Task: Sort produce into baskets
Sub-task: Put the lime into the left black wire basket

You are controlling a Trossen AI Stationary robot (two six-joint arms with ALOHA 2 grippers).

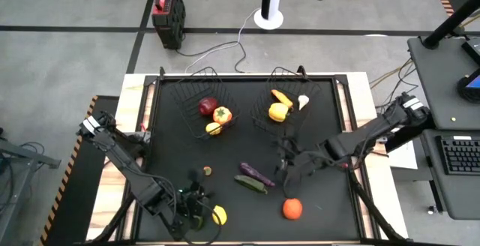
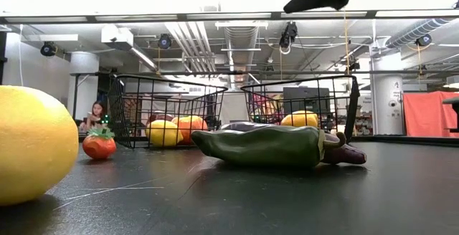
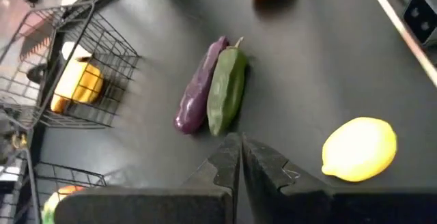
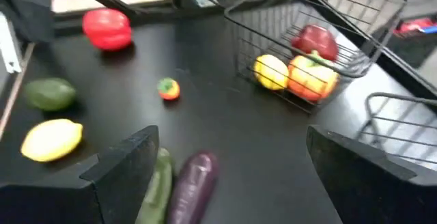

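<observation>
Two black wire baskets (image 1: 201, 100) (image 1: 289, 88) stand side by side at 12 o'clock: one holds red, orange and yellow pieces, the other yellow, orange and white. Purple eggplant (image 1: 257, 174) and green cucumber (image 1: 250, 184) lie touching at centre; lemon (image 1: 219, 215) at 7; orange fruit (image 1: 292, 208) at 5.

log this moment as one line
left claw shut, empty | right claw open above eggplant | eggplant, cucumber on table | baskets part filled

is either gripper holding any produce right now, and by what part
Nothing is held. The left gripper is shut on nothing, near the lemon. The right gripper is open above the eggplant and cucumber.
</observation>
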